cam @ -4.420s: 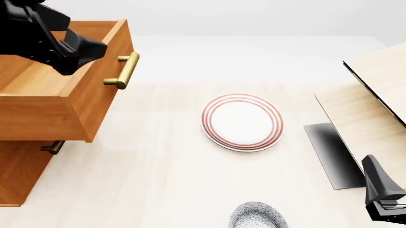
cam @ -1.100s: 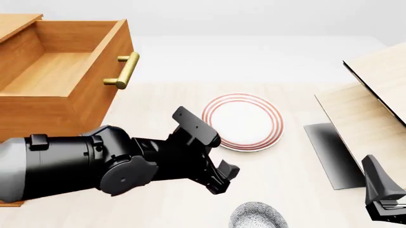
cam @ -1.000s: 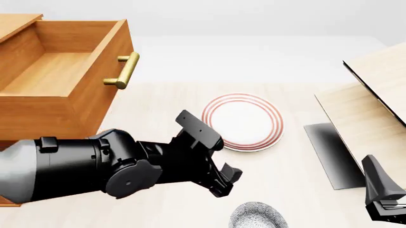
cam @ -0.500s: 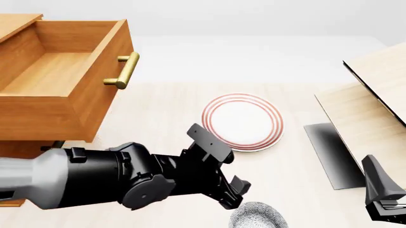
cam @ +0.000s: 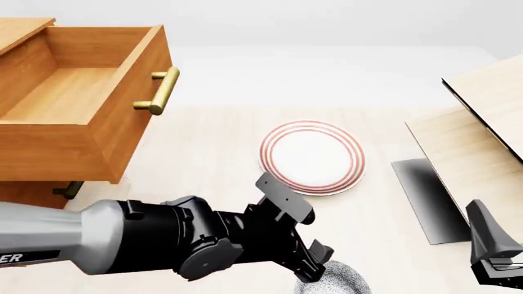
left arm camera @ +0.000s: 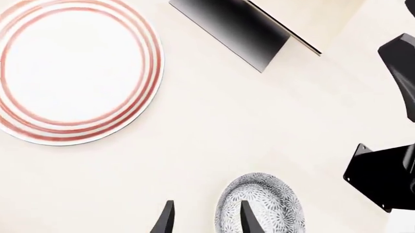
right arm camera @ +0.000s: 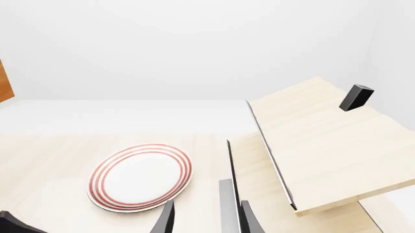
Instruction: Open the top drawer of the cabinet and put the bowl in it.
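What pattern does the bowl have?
White bowl with dense dark speckles, best seen in the left wrist view.

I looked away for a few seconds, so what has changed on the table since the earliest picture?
The left gripper left the open top drawer and came down toward the bowl, fingers apart, holding nothing. The bowl, the plate, the drawer and the right gripper stayed put.
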Controlling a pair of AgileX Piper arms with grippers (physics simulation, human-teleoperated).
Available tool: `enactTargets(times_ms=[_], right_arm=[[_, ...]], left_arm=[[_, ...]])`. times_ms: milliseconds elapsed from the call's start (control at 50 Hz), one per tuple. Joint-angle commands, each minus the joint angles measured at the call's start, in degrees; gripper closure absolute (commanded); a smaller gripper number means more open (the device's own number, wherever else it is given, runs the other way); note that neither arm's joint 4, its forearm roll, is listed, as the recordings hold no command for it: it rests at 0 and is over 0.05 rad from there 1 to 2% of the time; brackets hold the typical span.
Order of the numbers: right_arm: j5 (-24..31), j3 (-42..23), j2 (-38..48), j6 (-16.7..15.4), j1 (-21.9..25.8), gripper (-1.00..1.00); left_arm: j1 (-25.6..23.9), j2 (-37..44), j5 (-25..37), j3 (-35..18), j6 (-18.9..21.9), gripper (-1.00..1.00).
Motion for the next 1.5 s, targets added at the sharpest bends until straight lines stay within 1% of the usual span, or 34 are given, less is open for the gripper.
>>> enactTargets(times_ms=[20,180,320,420,620,680,760,800,880,980,1080,1120,1200,1500], right_arm=[[0.0,0.0,-0.1,0.0,0.0,-1.0],[0.0,0.0,-0.1,0.0,0.0,-1.0],[0.0,0.0,-0.1,0.0,0.0,-1.0],[0.0,0.0,-0.1,0.0,0.0,-1.0],[0.0,0.0,-0.1,0.0,0.0,-1.0],[0.0,0.0,-0.1,0.0,0.0,-1.0],[0.0,0.0,-0.1,0.0,0.0,-1.0],[0.0,0.0,-0.1,0.0,0.0,-1.0],[0.0,0.0,-0.1,0.0,0.0,-1.0],[0.0,0.0,-0.1,0.0,0.0,-1.0],[0.0,0.0,-0.1,0.0,0.0,-1.0],[0.0,0.0,-0.1,0.0,0.0,-1.0],[0.0,0.0,-0.1,0.0,0.0,-1.0],[0.0,0.0,-0.1,0.0,0.0,-1.0]], left_arm=[[-0.9,2.5,-1.2,-0.6,-0.4,-1.0],[-0.9,3.1,-1.9,-0.2,-0.6,-1.0],[-1.8,4.8,-2.8,-0.6,-1.4,-1.0],[-1.5,4.8,-3.5,0.4,-1.8,-1.0],[-2.8,7.3,-4.5,-0.6,-2.7,-1.0],[-2.2,6.5,-5.3,0.6,-2.9,-1.0],[-2.6,7.3,-5.8,0.3,-3.5,-1.0],[-2.3,7.7,-6.0,0.5,-3.1,-1.0],[-3.1,8.9,-6.6,0.0,-4.1,-1.0],[-2.9,9.4,-7.1,0.3,-3.8,-1.0],[-3.3,9.5,-7.6,0.3,-4.6,-1.0],[-3.0,9.8,-7.6,0.3,-4.1,-1.0],[-3.5,11.1,-8.5,0.2,-5.0,-1.0],[-4.5,14.0,-9.6,-0.9,-6.1,-1.0]])
